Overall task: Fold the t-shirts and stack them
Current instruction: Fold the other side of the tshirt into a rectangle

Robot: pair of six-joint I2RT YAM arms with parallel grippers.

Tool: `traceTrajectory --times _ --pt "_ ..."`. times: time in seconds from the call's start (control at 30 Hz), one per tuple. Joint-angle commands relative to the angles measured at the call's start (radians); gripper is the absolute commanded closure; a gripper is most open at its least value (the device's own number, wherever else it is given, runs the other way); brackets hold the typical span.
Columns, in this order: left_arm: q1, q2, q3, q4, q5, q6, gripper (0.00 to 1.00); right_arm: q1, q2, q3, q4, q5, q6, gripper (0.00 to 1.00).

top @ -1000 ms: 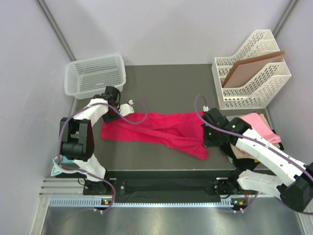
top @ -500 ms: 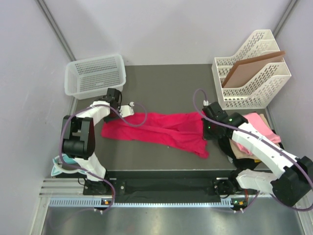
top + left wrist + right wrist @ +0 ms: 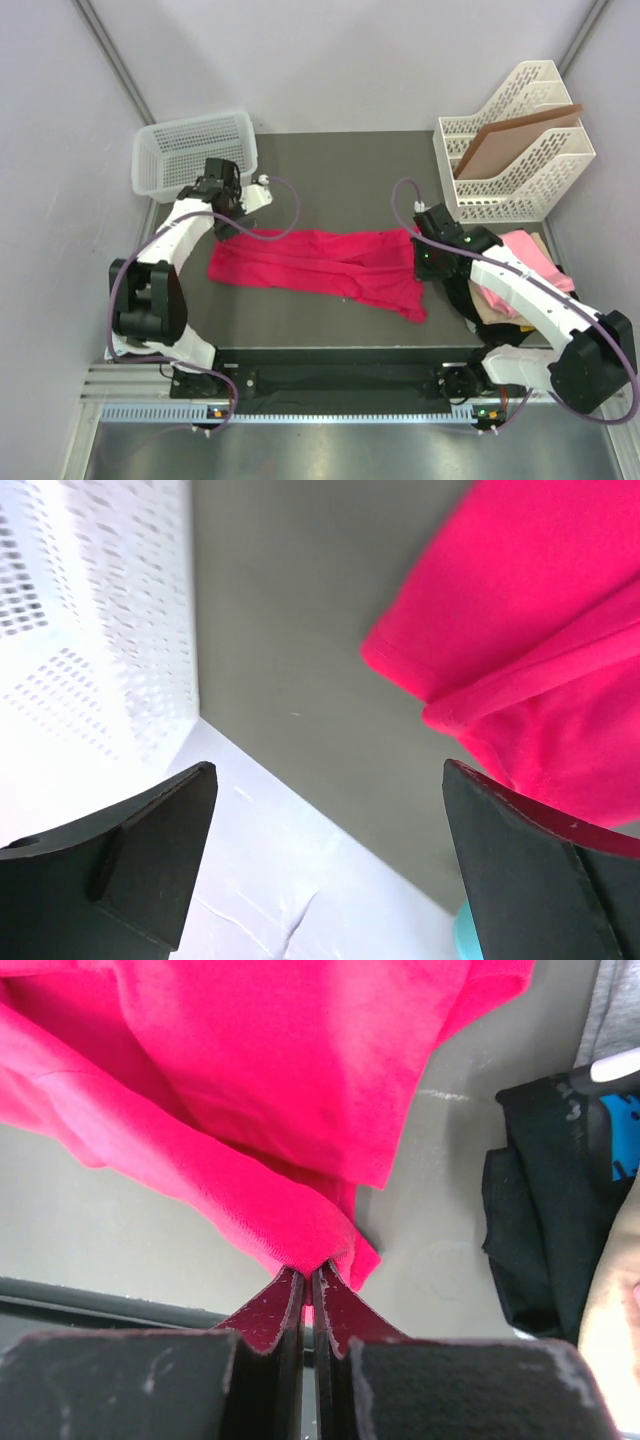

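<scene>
A bright crimson-pink t-shirt [image 3: 320, 262] lies bunched in a long strip across the dark table [image 3: 340, 180]. My right gripper [image 3: 424, 264] is shut on the shirt's right end; in the right wrist view its jaws [image 3: 310, 1276] pinch a fold of crimson cloth [image 3: 290, 1110]. My left gripper [image 3: 226, 222] hovers over the shirt's left end with its jaws wide apart. In the left wrist view the left gripper [image 3: 328, 780] holds nothing and the shirt's edge [image 3: 520, 650] lies off to the right. A light pink shirt [image 3: 535, 255], a beige one [image 3: 495, 308] and a black one [image 3: 462, 296] are piled at the right.
A white perforated basket [image 3: 195, 150] stands at the back left, close behind my left wrist, and its wall [image 3: 90, 620] shows in the left wrist view. A white file rack [image 3: 515, 175] with a brown board [image 3: 505, 140] stands at the back right. Black cloth [image 3: 540, 1230] lies beside the right jaws.
My left gripper has opened, let go of the shirt's left end and drawn back toward the basket. My right gripper, still shut on the shirt, has shifted slightly back.
</scene>
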Motion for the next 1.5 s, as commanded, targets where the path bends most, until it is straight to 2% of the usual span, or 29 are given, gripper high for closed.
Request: traceTrajectory --times 0.0,0.03,0.1,0.17,0.37,0.7,0.93,1.07,1.13,1.17,1.2,1.27,1.33,1.47 --pt "-0.02 -0.098 0.056 -0.158 0.178 -0.139 0.01 -0.039 0.028 0.004 0.056 0.004 -0.039 1.0" --pt "-0.025 -0.11 0.051 -0.181 0.253 -0.15 0.01 -0.044 0.041 0.006 0.065 0.001 -0.044 1.0" --pt "-0.036 -0.118 0.001 -0.219 0.283 -0.153 0.01 -0.05 0.053 0.007 0.073 -0.004 -0.05 1.0" --pt "-0.036 -0.114 -0.077 -0.201 0.258 -0.154 0.01 -0.058 0.071 0.004 0.088 -0.004 -0.061 1.0" --pt "-0.028 -0.02 -0.165 -0.219 0.221 -0.167 0.04 -0.095 0.107 0.001 0.123 -0.025 -0.067 1.0" --pt "0.026 0.037 -0.181 -0.135 0.154 -0.135 0.04 -0.168 0.197 0.004 0.205 -0.058 -0.058 1.0" --pt "0.076 0.037 -0.225 -0.098 0.145 -0.099 0.04 -0.213 0.333 0.056 0.266 -0.085 -0.051 1.0" --pt "0.121 0.026 -0.251 -0.091 0.14 -0.073 0.05 -0.245 0.406 0.105 0.281 -0.072 -0.062 0.94" --pt "0.148 0.012 -0.271 -0.078 0.125 -0.059 0.05 -0.269 0.436 0.121 0.288 -0.058 -0.07 0.81" --pt "0.167 0.006 -0.276 -0.075 0.119 -0.047 0.05 -0.273 0.446 0.139 0.288 -0.049 -0.073 0.72" --pt "0.176 -0.008 -0.279 -0.078 0.125 -0.044 0.05 -0.274 0.453 0.15 0.284 -0.01 -0.073 0.58" --pt "0.199 -0.02 -0.282 -0.081 0.128 -0.035 0.05 -0.274 0.472 0.19 0.265 0.022 -0.082 0.5" --pt "0.211 -0.037 -0.28 -0.083 0.125 -0.033 0.05 -0.273 0.472 0.227 0.24 0.088 -0.096 0.46" --pt "0.217 -0.09 -0.239 -0.123 0.138 -0.05 0.05 -0.248 0.4 0.288 0.194 0.145 -0.104 0.46"
